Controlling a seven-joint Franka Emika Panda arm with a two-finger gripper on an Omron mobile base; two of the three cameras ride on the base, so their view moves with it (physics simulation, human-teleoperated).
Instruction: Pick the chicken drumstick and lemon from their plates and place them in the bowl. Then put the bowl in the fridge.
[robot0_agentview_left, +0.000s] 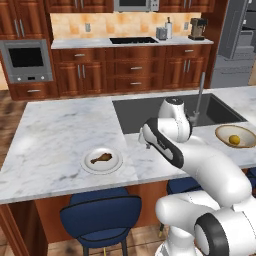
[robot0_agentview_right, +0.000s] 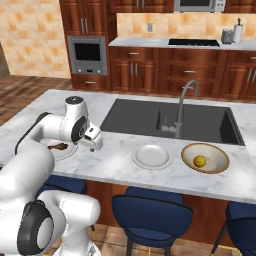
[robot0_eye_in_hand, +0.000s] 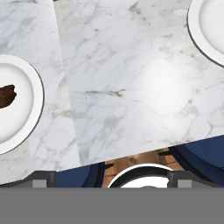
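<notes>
My end effector (robot0_agentview_right: 95, 141) hangs fully open and empty over the bare marble tabletop (robot0_agentview_left: 55, 130), between the two plates. The chicken drumstick (robot0_agentview_left: 101, 158) lies on its plate (robot0_agentview_left: 101, 161) at my 9 o'clock in the hand view. The lemon (robot0_agentview_right: 200, 161) sits in the bowl (robot0_agentview_right: 205, 158), beside the emptied plate (robot0_agentview_right: 152, 156) and in front of the sink's right part.

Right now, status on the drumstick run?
Pincer open, empty, over counter. Lemon already in bowl. Chicken drumstick still on its plate. Nothing in the way.
</notes>
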